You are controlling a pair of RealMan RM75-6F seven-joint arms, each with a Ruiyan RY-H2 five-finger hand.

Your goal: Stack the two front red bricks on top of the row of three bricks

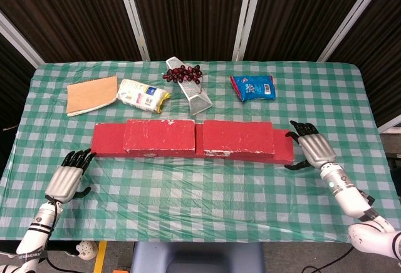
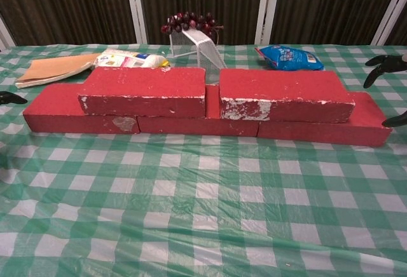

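both upper chipped red rectangular bricks (image 2: pixel 145 91) (image 2: pixel 285 94) sit on the row of three red bricks (image 2: pixel 210 124) mid-table. your right hand (image 1: pixel 313 150) hovers just beside the row's right end, fingers spread, empty; your left hand (image 1: pixel 66 177) rests empty, fingers apart, by the left end.

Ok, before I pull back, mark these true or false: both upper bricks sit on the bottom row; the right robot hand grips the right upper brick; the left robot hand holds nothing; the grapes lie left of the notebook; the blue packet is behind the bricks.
1. Both upper bricks, left upper brick and right upper brick, sit on the bottom row. True.
2. The right robot hand grips the right upper brick. False: it is open, clear of the bricks' right end.
3. The left robot hand holds nothing. True.
4. The grapes lie left of the notebook. False: right of it.
5. The blue packet is behind the bricks. True.
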